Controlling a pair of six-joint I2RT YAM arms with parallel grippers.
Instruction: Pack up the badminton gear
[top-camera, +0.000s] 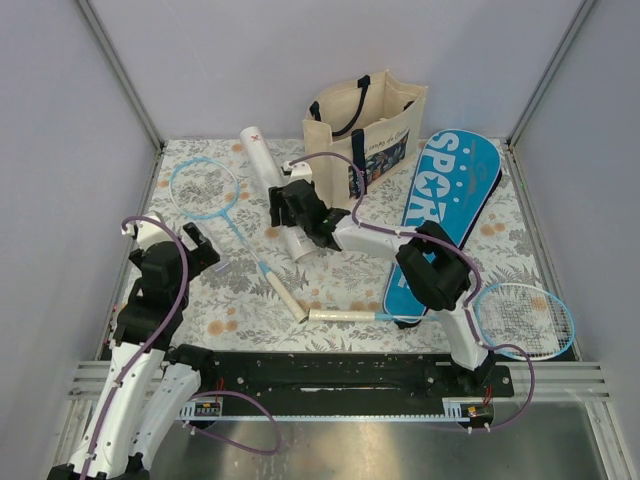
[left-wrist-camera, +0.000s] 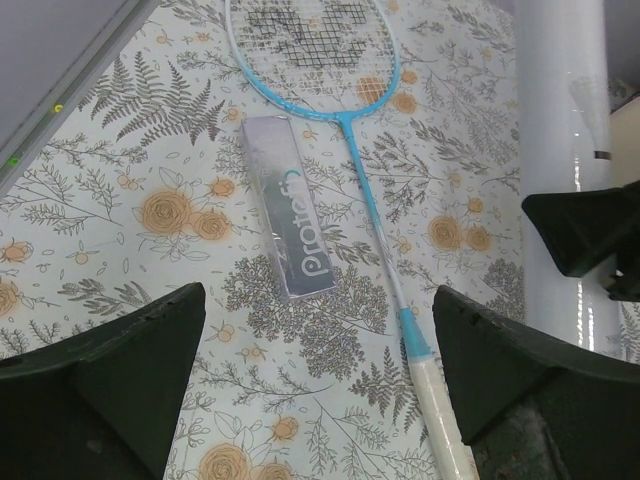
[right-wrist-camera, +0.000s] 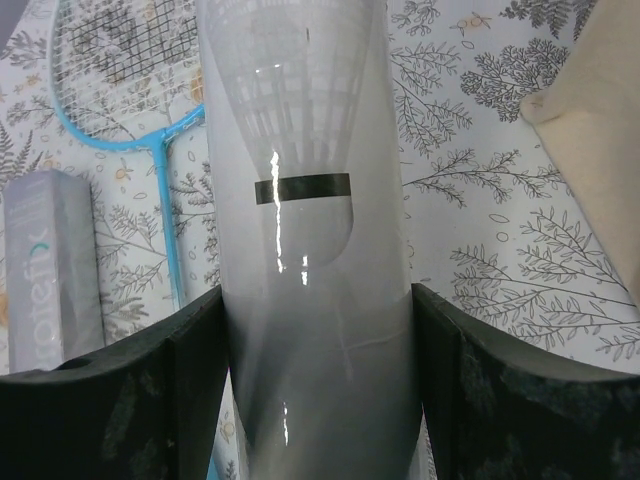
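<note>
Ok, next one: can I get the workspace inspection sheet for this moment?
surface: floral cloth covering the table.
job's things: racket at left; second racket at front right; long white tube in the centre; blue SPORT case lying at right.
clutter: cream tote bag standing at the back; small box beside the left racket's shaft.
grippers: left gripper, jaws open, holding nothing; right gripper, jaws shut on the tube.
cables: purple cables looped along both arms.
surroundings: grey walls, metal frame.
</note>
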